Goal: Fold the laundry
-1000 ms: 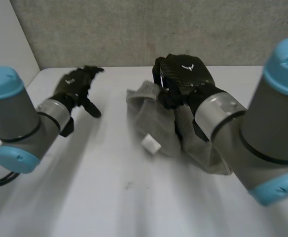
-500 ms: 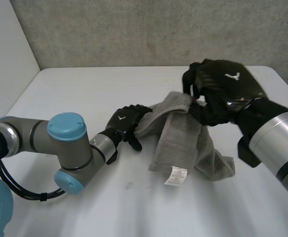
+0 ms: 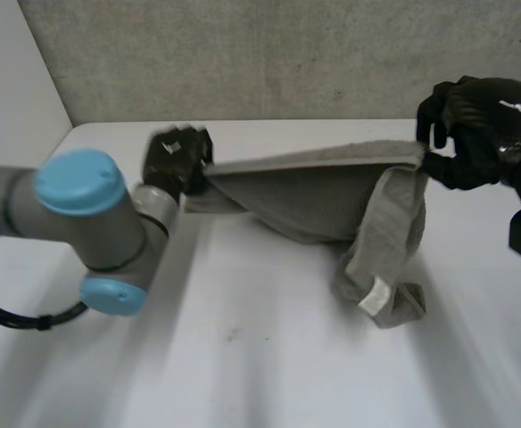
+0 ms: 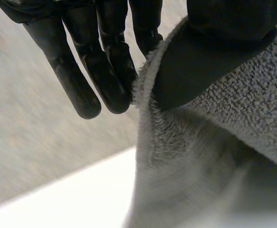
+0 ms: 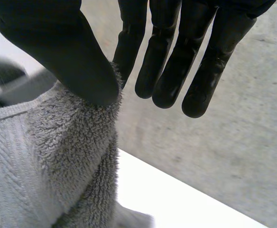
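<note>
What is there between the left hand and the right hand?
In the head view, the grey towel spans from the left hand to the right hand; each pinches one end.

The white table (image 3: 243, 357) carries the bunched lower end of a grey towel (image 3: 332, 201), which lies toward its right side with a white label (image 3: 374, 294) showing. The towel's upper part is raised above the surface.

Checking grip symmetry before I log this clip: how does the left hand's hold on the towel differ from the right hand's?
The left hand holds the towel at its left end, the right hand at its right end. Below the right hand a loose length drops to the table; beside the left hand far less hangs. Shared: each pinches the edge between thumb and straight fingers, with the towel stretched between them.
</note>
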Controlling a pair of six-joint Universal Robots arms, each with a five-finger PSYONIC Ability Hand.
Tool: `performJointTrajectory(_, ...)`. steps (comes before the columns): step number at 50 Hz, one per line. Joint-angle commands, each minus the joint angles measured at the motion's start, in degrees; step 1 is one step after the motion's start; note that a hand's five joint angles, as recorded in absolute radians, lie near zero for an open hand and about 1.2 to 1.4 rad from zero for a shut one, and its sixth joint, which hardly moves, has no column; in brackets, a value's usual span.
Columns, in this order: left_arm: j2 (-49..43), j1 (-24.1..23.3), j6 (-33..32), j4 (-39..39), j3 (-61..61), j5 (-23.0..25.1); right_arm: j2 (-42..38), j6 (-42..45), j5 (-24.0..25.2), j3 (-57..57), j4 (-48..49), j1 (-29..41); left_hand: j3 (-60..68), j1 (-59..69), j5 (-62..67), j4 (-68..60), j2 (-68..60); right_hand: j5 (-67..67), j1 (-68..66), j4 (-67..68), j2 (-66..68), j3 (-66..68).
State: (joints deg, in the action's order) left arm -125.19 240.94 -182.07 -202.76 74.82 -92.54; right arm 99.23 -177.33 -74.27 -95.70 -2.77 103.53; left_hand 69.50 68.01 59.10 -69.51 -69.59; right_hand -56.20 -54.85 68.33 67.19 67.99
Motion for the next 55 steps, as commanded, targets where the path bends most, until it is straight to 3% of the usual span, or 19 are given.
performJointTrajectory(1,20.83,0.85,-9.52,0.43,6.91,-1.15,-9.22,6.37,2.20,8.06,-1.44,-3.78,10.50,11.99,10.90,-10.49,-10.41,-13.80,-25.15,11.67,12.81,12.01)
performJointTrajectory(10,35.44,-0.38,-20.42,6.84,16.31,-1.15,-16.00,8.32,3.43,13.17,-8.74,-3.69,10.50,11.99,10.90,-10.49,-10.41,-13.80,-25.15,11.67,12.81,12.01)
performJointTrajectory(16,34.75,-0.82,-23.33,9.75,20.72,-1.24,-25.30,17.78,2.56,15.45,-16.19,-1.41,10.50,11.99,10.90,-10.49,-10.41,-13.80,-25.15,11.67,12.81,12.01)
performJointTrajectory(20,27.22,-0.74,-27.01,13.69,22.83,-1.41,-30.05,26.49,1.15,16.51,-20.07,1.58,10.50,11.99,10.90,-10.49,-10.41,-13.80,-25.15,11.67,12.81,12.01)
performJointTrajectory(23,22.03,-0.13,-29.56,16.94,22.83,-1.85,-31.38,27.39,0.53,16.69,-20.25,2.02,10.50,11.99,10.90,-10.49,-10.41,-13.80,-25.15,11.67,12.81,12.01)
performJointTrajectory(29,14.72,0.93,-30.45,20.21,21.69,-1.68,-34.98,26.51,-1.31,17.21,-17.79,3.08,10.50,11.99,10.90,-10.49,-10.41,-13.80,-25.15,11.67,12.81,12.01)
performJointTrajectory(30,14.71,0.93,-30.45,20.21,21.69,-1.68,-35.42,25.73,-1.75,17.65,-16.31,3.60,10.50,11.99,10.90,-10.49,-10.41,0.96,-10.39,-3.09,-1.95,-2.75)
performJointTrajectory(31,14.10,1.02,-30.45,20.04,21.34,-1.68,-35.42,25.72,-1.75,17.65,-16.30,3.61,10.50,11.99,10.90,-10.49,-10.41,1.11,-10.24,-3.24,-2.10,-2.90)
performJointTrajectory(32,14.10,1.02,-30.45,20.03,21.34,-1.68,-35.42,24.50,-2.62,17.74,-14.99,3.69,10.50,11.99,10.90,-10.49,-10.41,29.09,17.74,-31.22,-30.08,-30.88)
performJointTrajectory(33,13.92,1.02,-30.37,19.95,20.90,-1.77,-35.08,22.92,-3.59,17.65,-14.20,3.69,10.50,11.99,10.90,-10.49,-10.41,41.19,29.84,-43.32,-42.18,-42.98)
performJointTrajectory(38,14.71,1.11,-30.37,19.68,20.28,-1.85,-33.06,17.21,-5.53,17.13,-11.48,3.17,10.50,11.99,10.90,-10.49,-10.41,47.51,36.16,-49.64,-48.50,-49.29)
performJointTrajectory(47,23.75,0.67,-30.19,20.03,22.56,-2.29,-32.52,10.60,-3.77,18.80,-4.35,3.69,10.50,11.99,10.90,-10.49,-10.41,50.23,38.88,-52.36,-51.22,-52.02)
performJointTrajectory(50,28.40,-0.55,-30.10,20.12,23.27,-2.29,-37.51,7.89,2.36,23.52,-3.20,4.05,10.50,11.99,10.90,-10.49,-10.41,50.23,38.88,-52.36,-51.22,-52.02)
performJointTrajectory(55,36.05,-3.19,-29.49,20.12,24.15,-2.29,-43.49,3.41,8.52,28.71,-3.12,4.31,10.50,11.99,10.90,-10.49,-10.41,49.90,38.55,-52.03,-50.89,-51.68)
